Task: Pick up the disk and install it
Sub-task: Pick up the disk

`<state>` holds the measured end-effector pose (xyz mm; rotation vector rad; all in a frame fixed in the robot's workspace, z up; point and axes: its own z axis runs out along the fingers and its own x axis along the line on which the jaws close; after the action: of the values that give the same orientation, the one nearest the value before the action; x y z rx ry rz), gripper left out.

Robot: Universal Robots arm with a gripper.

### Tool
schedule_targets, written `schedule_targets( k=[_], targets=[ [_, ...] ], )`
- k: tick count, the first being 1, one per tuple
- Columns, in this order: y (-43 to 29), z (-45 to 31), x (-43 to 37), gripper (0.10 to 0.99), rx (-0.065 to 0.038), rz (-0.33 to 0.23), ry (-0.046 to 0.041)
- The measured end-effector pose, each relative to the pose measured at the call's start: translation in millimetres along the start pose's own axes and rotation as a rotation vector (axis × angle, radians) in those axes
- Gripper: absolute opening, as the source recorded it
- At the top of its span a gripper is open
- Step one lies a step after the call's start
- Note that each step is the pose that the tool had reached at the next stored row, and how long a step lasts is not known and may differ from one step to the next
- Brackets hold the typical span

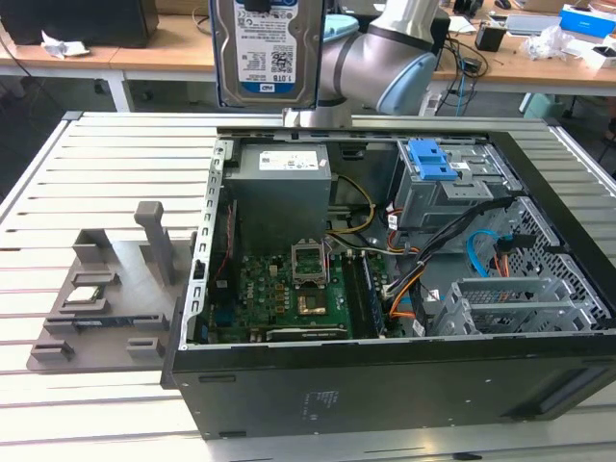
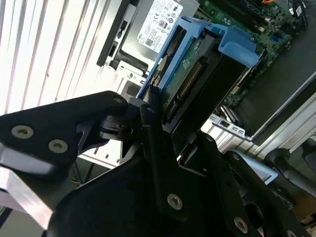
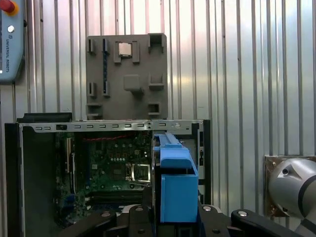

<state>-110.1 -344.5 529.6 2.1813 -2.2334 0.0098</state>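
The open computer case lies on the slatted table, with a grey fixture tray at the exterior view's left. Farther back, above the case, the gripper seems clamped on the upright disk, its fingers partly hidden.

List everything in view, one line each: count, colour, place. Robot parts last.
the disk: one, silver in a blue carrier, held above the case.
computer case: one, black, open, on the table.
motherboard: one, green, inside the case.
power supply: one, grey, inside the case.
bracket: one, blue, on the case's drive cage.
fixture tray: one, grey, on the table, exterior view's left of the case.
chip: one, silver, square, on the tray.
table: one, silver, slatted.
arm: one, grey with light-blue caps, at the case's far side.
gripper: one, black, shut on the disk.
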Motion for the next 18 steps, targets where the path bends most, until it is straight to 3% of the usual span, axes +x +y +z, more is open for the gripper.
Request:
schedule_targets(
  k=[9, 18],
  targets=[
    [-30.6, -0.3, -0.7, 0.361, 0.000, 0.000, 0.0000],
    [-55.6, -0.5, -1.3, 0.361, 0.000, 0.000, -0.0001]
  ],
)
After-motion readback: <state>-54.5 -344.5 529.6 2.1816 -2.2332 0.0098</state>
